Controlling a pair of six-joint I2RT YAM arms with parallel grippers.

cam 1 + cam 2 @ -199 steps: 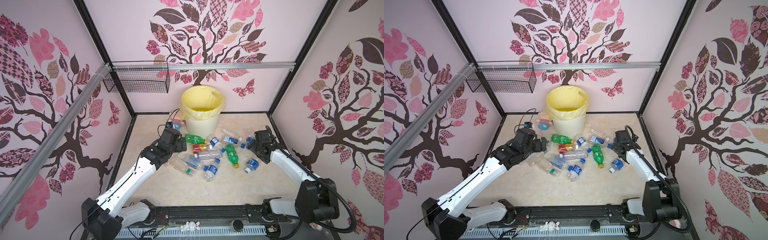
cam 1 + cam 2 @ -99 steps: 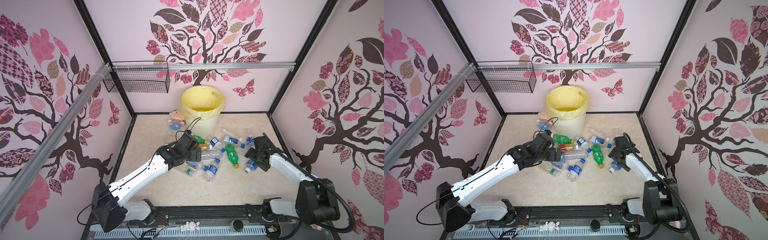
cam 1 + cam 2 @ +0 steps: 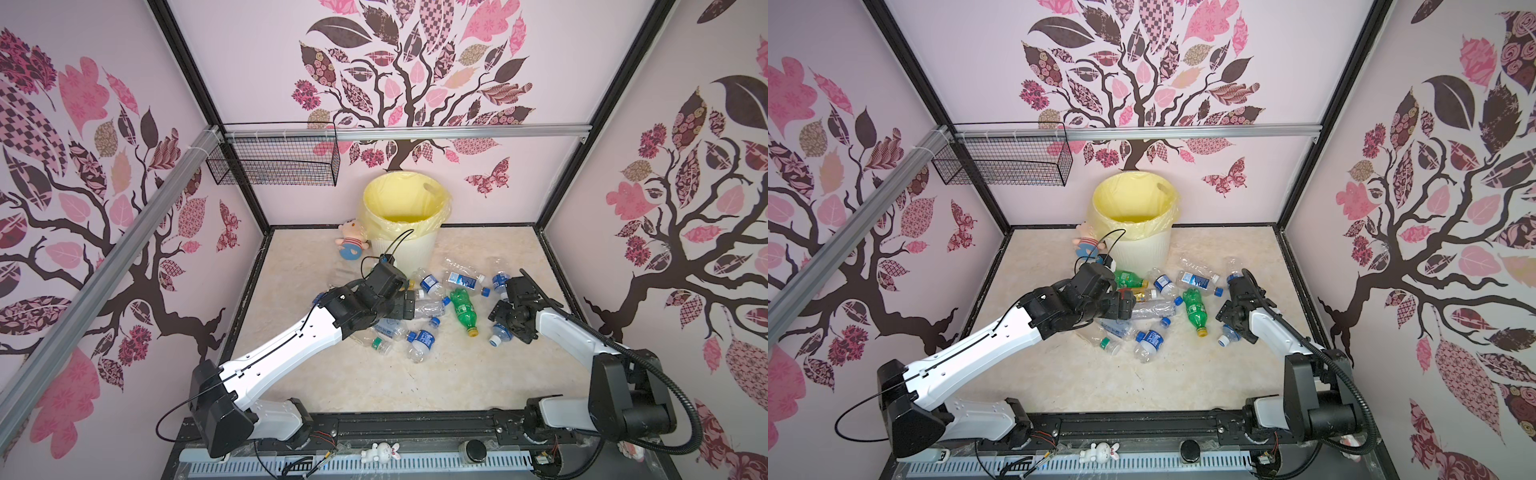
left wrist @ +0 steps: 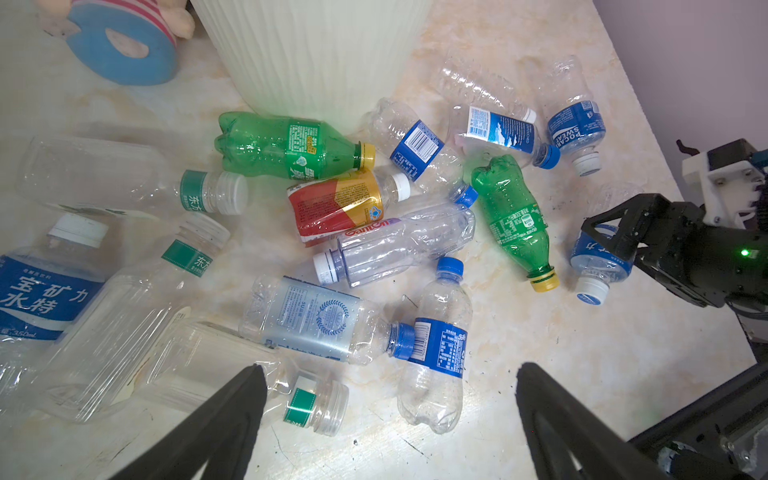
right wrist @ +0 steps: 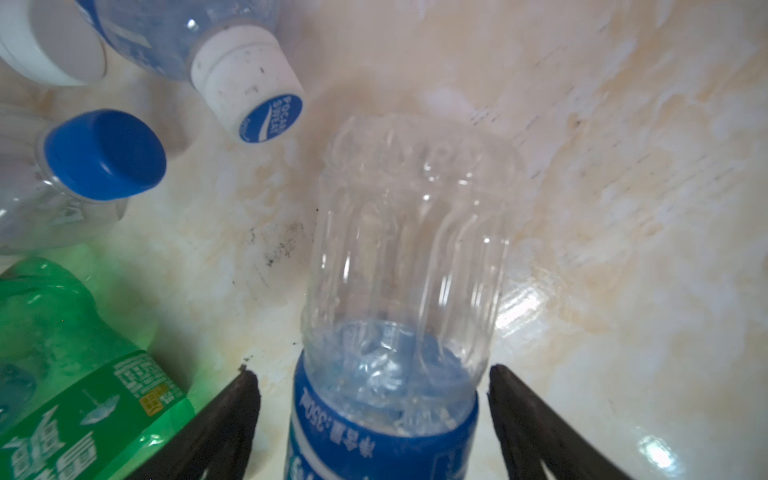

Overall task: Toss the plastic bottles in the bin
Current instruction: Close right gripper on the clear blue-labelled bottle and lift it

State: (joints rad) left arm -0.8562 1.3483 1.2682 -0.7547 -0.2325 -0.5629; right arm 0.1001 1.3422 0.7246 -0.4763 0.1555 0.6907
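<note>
- Right claw (image 5: pixel 370 380) is released; its fingers straddle a blue-labelled bottle (image 5: pixel 407 249) lying on the counter (image 5: pixel 623 208), with a slim gap on each side.
- Left claw (image 4: pixel 386 374) is spread wide and empty, above the bottle pile (image 4: pixel 390 245).
- The pile lies on the counter, just in front of the bin (image 3: pixel 409 251).

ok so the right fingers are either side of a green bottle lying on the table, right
Not green: the right wrist view shows the right fingers either side of a clear bottle with a blue label, lying on the table. A green bottle lies just outside them.
</note>
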